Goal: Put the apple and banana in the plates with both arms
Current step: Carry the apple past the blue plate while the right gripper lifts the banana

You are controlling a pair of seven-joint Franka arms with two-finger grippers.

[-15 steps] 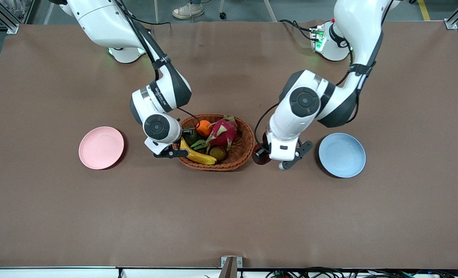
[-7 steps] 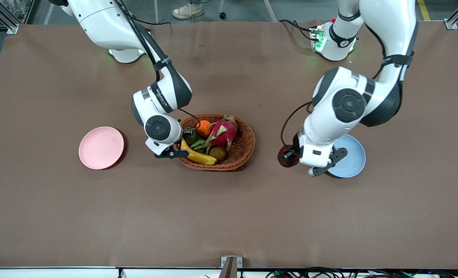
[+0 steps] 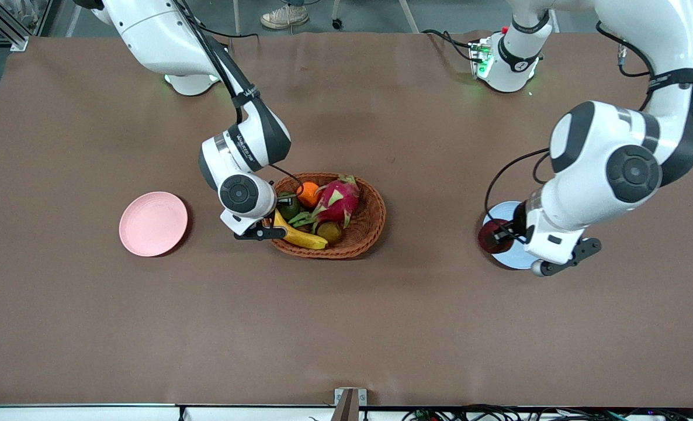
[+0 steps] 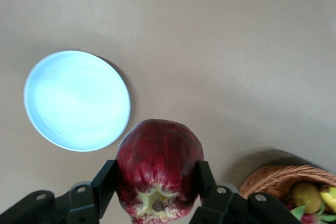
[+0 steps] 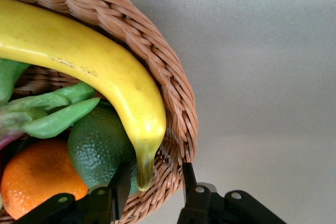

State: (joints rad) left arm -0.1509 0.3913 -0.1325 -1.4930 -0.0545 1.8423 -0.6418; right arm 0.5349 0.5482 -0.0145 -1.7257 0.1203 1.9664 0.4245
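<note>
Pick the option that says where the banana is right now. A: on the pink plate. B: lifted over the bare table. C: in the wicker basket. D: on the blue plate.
C: the banana lies in the wicker basket with its dark tip between the fingers of the right end effector, while the pink plate holds nothing.

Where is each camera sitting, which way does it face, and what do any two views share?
Front view: high across the table, facing both arms, basket and pink plate.
Left wrist view: on the left arm, looking down past the left tool shut on the apple, blue plate below.
Right wrist view: on the right arm, its right tool around the banana tip.
Shared: both wrist views show the basket.
</note>
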